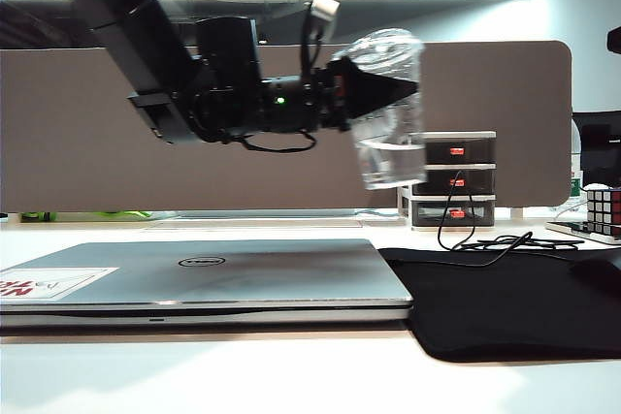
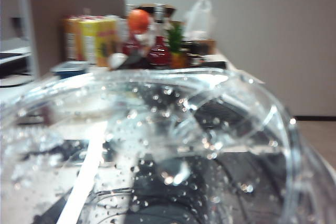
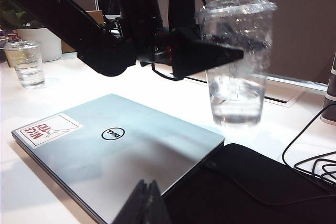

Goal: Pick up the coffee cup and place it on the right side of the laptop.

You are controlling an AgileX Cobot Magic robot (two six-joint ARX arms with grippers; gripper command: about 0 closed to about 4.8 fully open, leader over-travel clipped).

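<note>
- Transport step: left gripper (image 1: 403, 89) is clamped on the coffee cup (image 1: 390, 113), held in the air above the laptop's (image 1: 209, 273) right edge.
- Right gripper (image 3: 146, 192) is parked in the air near the laptop's front edge, fingers pressed together, empty.
- Next: carry further right, clear of the laptop, lower upright onto the black mat (image 1: 505, 302), then release.

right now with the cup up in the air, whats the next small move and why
Probably lower it. The left end effector holds the coffee cup upright in the air, above the black mat just right of the closed laptop. The right end effector sits idle and shut.
</note>
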